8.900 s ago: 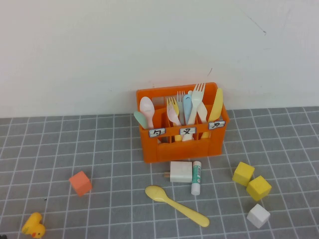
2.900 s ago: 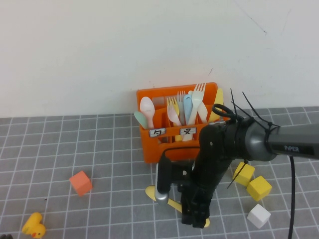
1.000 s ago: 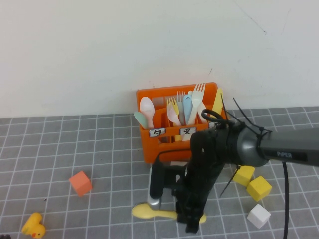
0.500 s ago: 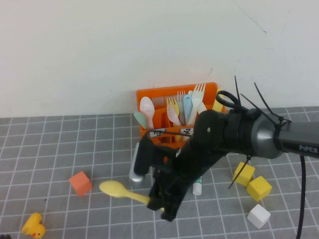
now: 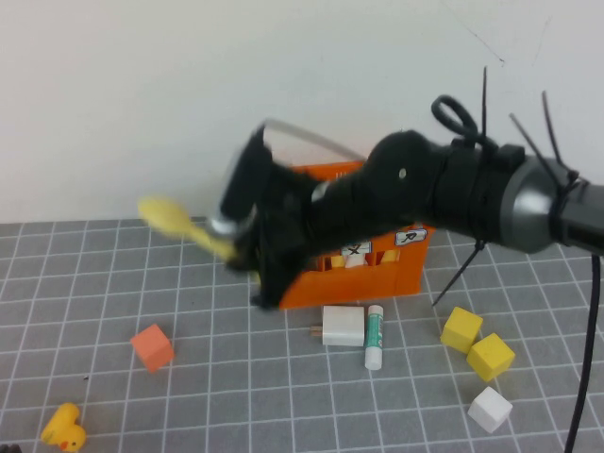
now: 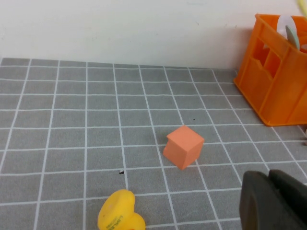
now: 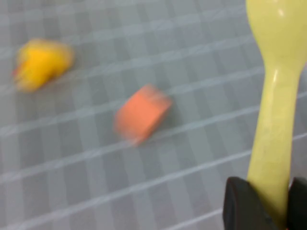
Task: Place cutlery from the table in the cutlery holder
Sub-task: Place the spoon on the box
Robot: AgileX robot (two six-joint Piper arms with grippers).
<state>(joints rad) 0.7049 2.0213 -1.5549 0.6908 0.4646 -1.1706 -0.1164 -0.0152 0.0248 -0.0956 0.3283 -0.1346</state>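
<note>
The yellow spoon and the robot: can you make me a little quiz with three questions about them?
1. True or false: the yellow spoon lies flat on the table.
2. Which gripper holds the spoon: A) left gripper B) right gripper?
3. Fill in: the small cube nearest the rubber duck is coloured ____.

Key
1. False: it is lifted up in the air, left of the orange cutlery holder.
2. B. The left gripper is near the duck.
3. Orange: the orange cube.
</note>
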